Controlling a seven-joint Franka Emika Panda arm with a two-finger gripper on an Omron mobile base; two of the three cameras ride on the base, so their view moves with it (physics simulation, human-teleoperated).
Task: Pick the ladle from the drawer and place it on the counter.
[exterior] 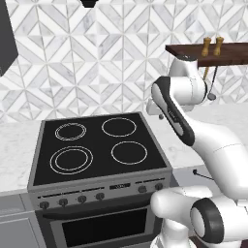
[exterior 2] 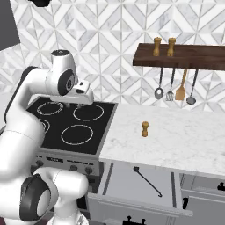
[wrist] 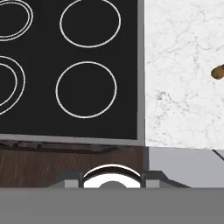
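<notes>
Now my claw hovers high over stove top, holding nothing; jaw gap I cannot tell. Ladle lies flat in open drawer below counter, right of stove, handle running diagonally, scoop toward counter edge.

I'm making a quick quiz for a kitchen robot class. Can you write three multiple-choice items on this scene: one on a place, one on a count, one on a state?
1. Where does the ladle lie?
A. on the stove
B. in the drawer
C. on a hook

2. How many rings are on the stove?
A. two
B. four
C. six

3. The drawer is:
A. pulled open
B. shut
C. removed

Answers:
1 B, it rests on the drawer's pale floor.
2 C, six white rings show.
3 A, its inside shows below the counter.
</notes>
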